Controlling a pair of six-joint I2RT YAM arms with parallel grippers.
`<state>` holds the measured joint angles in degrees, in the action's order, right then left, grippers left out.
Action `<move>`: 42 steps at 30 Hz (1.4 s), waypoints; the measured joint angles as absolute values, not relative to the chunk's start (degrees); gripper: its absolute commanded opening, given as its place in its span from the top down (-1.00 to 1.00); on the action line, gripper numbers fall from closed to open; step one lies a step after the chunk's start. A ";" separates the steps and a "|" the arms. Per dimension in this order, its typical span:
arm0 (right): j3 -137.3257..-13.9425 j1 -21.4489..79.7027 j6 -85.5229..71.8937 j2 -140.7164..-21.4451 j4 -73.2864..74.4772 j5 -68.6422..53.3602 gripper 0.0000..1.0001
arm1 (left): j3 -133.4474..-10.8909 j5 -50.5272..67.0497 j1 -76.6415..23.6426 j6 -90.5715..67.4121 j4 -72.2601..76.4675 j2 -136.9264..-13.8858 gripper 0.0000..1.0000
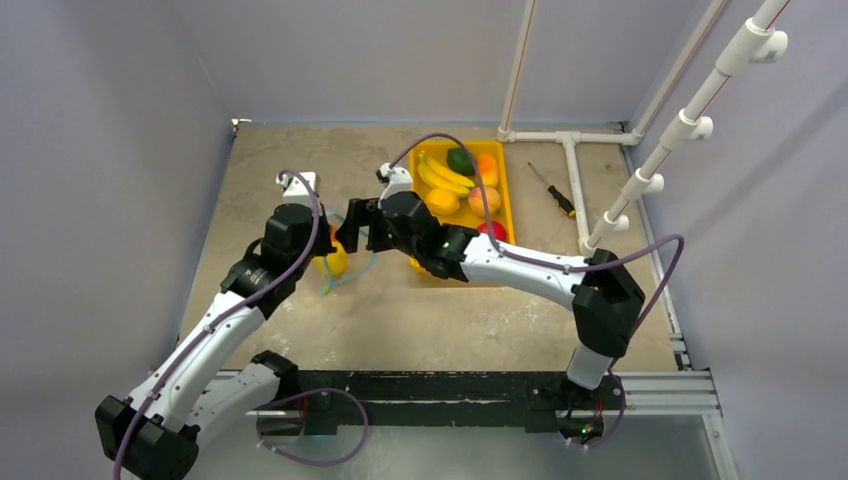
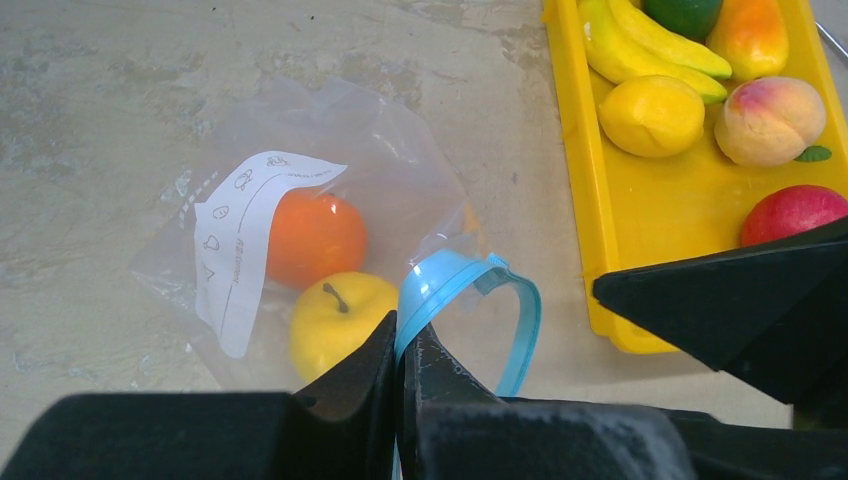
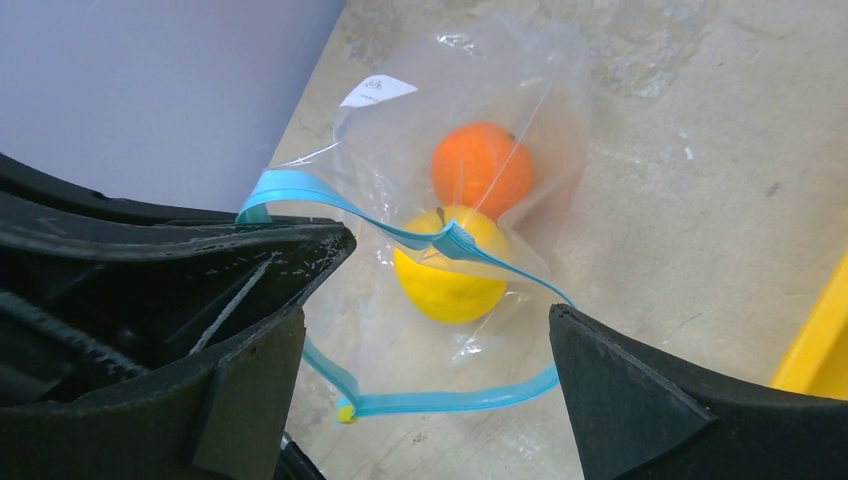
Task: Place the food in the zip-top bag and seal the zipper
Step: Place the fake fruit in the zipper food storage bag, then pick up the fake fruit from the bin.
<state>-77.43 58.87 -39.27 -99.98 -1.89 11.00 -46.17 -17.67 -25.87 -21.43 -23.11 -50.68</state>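
The clear zip-top bag (image 2: pixel 380 170) lies on the table with its mouth open, left of the yellow tray. Inside it are an orange (image 2: pixel 315 238) and a yellow apple-like fruit (image 2: pixel 340 320); both also show in the right wrist view, the orange (image 3: pixel 483 168) and the yellow fruit (image 3: pixel 450 275). My left gripper (image 2: pixel 405 340) is shut on the teal zipper (image 2: pixel 522 320) and lifts the upper lip. My right gripper (image 3: pixel 430 390) is open and empty, its fingers on either side of the bag mouth (image 3: pixel 450 402). In the top view both grippers, left (image 1: pixel 325 248) and right (image 1: pixel 352 228), meet over the bag (image 1: pixel 338 262).
The yellow tray (image 1: pixel 507 200) right of the bag holds bananas (image 1: pixel 440 175), avocado (image 1: pixel 460 160), mango (image 1: pixel 487 168), lemon (image 1: pixel 442 200), peach (image 1: pixel 484 198) and red apple (image 1: pixel 492 230). A screwdriver (image 1: pixel 553 190) and a white pipe frame (image 1: pixel 575 190) lie at the back right. Walls close in on three sides.
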 measured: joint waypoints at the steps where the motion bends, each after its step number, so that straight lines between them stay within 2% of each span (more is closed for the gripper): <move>1: -77.38 58.87 -38.96 -99.39 -1.30 11.51 -0.86 | -46.17 -17.58 -25.87 -21.43 -23.14 -50.74 1.00; 9: -75.59 57.08 -36.75 -94.41 3.92 15.92 -0.86 | -46.17 -17.23 -25.85 -21.43 -23.11 -50.89 1.00; 18: -73.71 48.82 -36.34 -93.27 12.80 20.69 -0.90 | -46.17 -17.02 -25.50 -21.41 -23.11 -51.05 1.00; 32: -72.99 41.69 -43.57 -92.92 28.47 30.35 -0.95 | -46.17 -16.27 -25.12 -21.41 -23.11 -51.86 1.00; 42: -68.95 36.32 -44.97 -92.92 30.92 31.79 -0.96 | -46.17 -15.73 -25.12 -21.41 -23.11 -52.14 1.00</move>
<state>-68.95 36.32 -44.97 -92.92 30.92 31.79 -46.17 -15.73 -25.12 -21.41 -23.11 -52.14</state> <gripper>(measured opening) 0.977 0.003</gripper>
